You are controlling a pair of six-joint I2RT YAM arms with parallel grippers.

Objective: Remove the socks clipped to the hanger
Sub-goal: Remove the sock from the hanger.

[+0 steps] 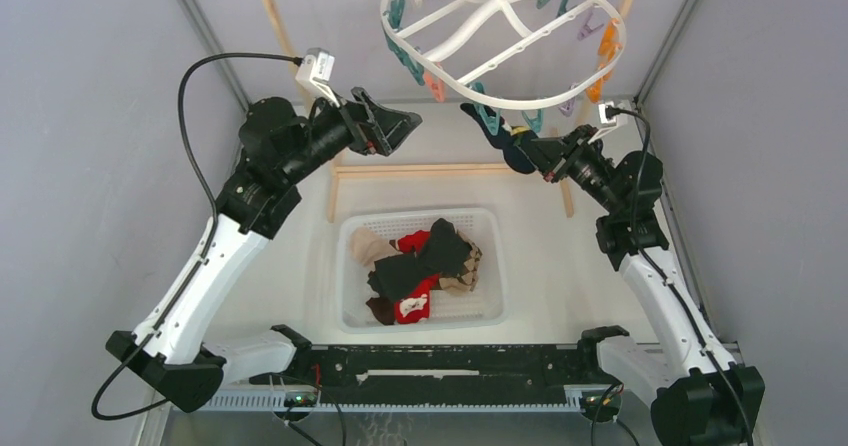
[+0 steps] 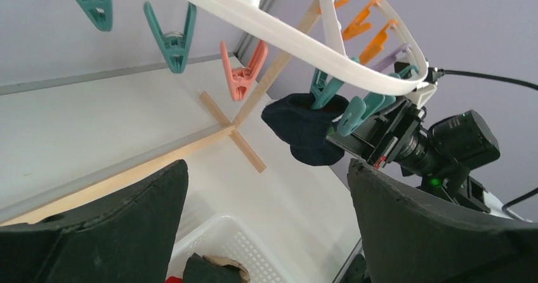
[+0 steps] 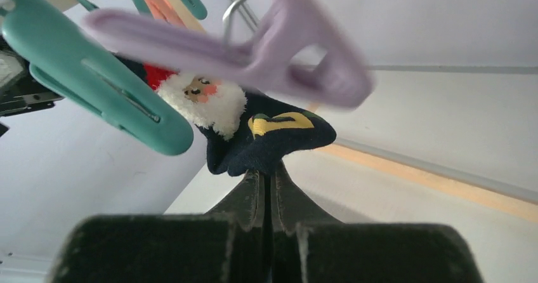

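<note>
Sock (image 2: 303,131) slants from hanger (image 2: 254,21) down into clamped right fingers (image 3: 249,197); left fingers (image 2: 120,229) apart.

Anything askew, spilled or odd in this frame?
The hanger seems tilted, its rim dipping toward the navy sock. The right tool is clamped on that sock while a teal clip holds it. Nothing looks spilled or damaged.

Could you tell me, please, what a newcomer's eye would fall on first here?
The large white plastic oval hanger, fringed with teal, orange and lilac clips, hangs at the top of the overhead view. Below its near rim, the right gripper is shut on a navy Santa-patterned sock that a teal clip holds. At the table's centre, a white perforated basket holds a heap of mixed socks.
</note>
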